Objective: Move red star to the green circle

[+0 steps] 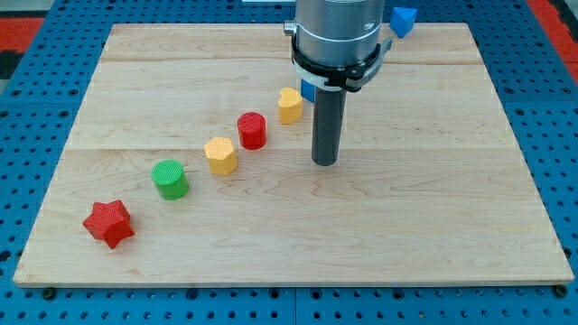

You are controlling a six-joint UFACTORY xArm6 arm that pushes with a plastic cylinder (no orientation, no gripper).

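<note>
Wooden table (pixel 433 226) on a blue pegboard surround. No jaws on this arm, so nothing to report as open or closed; it ends in a dark rod, and my tip (pixel 325 162) rests on the table right of centre.

Red star (pixel 108 223): near-left corner of the table, well apart from my tip. Green circle (pixel 170 179): just up and right of the star, near it but not touching.

The blocks run in a diagonal line from near left to far right: red star, green circle, yellow hexagon (pixel 220 155), red cylinder (pixel 252 130), yellow heart (pixel 290 105). Each stands clear of its neighbours.

My tip sits right of this line, nearest the red cylinder and yellow heart, touching neither. The yellow hexagon and red cylinder lie between my tip and the green circle.

A blue block (pixel 308 90) shows partly behind the rod, shape unclear. Another blue block (pixel 403 20) sits at the far edge, right of the arm; shape not certain.

Bare wood lies between star and circle.
</note>
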